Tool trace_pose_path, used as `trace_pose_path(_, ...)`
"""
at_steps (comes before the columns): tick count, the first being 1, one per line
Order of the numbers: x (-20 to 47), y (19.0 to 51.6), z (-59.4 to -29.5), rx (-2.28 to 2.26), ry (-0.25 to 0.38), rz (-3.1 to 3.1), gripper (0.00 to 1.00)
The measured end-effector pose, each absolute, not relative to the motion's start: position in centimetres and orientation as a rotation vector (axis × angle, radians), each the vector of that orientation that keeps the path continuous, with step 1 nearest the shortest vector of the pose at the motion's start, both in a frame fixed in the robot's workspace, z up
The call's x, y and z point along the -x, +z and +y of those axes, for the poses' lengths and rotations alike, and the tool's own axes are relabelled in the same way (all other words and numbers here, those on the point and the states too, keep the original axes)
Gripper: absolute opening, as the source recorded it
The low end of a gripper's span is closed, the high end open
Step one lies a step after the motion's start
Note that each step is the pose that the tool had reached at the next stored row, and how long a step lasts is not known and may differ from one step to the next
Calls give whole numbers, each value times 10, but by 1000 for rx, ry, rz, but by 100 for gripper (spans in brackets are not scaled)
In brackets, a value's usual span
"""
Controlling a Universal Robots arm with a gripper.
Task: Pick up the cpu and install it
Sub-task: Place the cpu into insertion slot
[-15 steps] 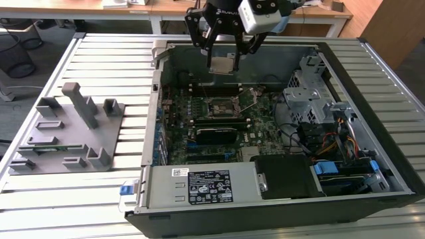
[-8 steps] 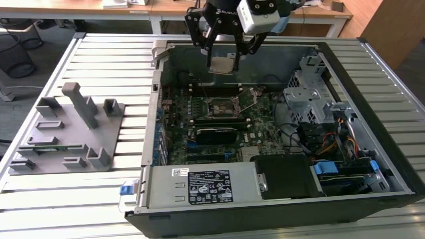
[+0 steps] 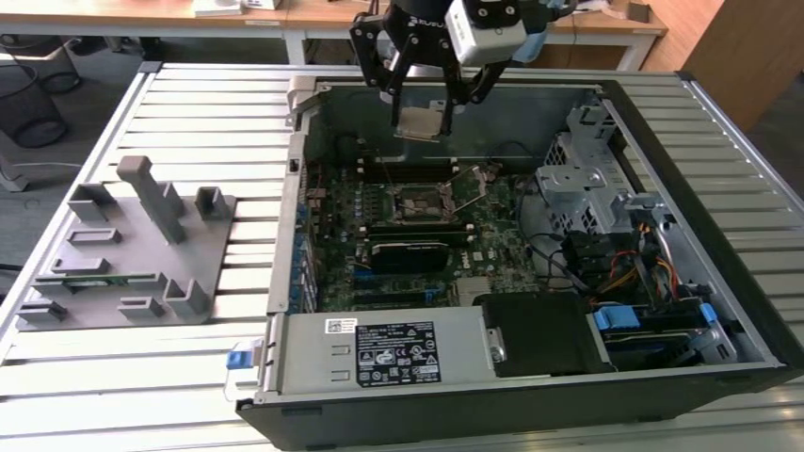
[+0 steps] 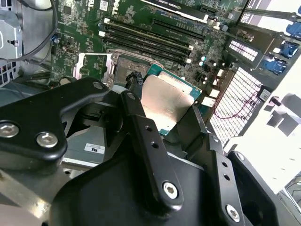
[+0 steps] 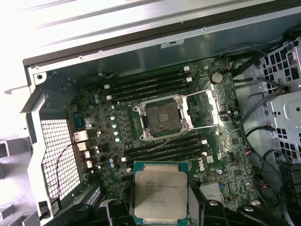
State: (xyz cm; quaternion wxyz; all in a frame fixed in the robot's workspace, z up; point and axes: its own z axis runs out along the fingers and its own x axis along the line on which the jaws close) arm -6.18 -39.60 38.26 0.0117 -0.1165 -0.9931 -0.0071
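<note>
– Well, where is the cpu (image 3: pixel 419 122)?
– Clamped in the gripper (image 3: pixel 421 119), held up well clear of the open socket (image 3: pixel 419 202); it should probably meet the socket level, square, corners matched

Cpu (image 3: pixel 419 123) held clamped between fingers of gripper (image 3: pixel 424 105), raised above far end of open computer case (image 3: pixel 741 311). Open socket (image 3: pixel 423 203) seen on motherboard (image 3: pixel 496 235) below cpu. Grey fixture block (image 3: pixel 126 254) set on slatted table (image 3: pixel 151 395), at exterior view's left, well apart from case.
</note>
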Motion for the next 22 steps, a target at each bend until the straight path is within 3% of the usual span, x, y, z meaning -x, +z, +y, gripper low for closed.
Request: trace_pose_path(22, 62, 383, -396, 488, -23, -3080, 54)
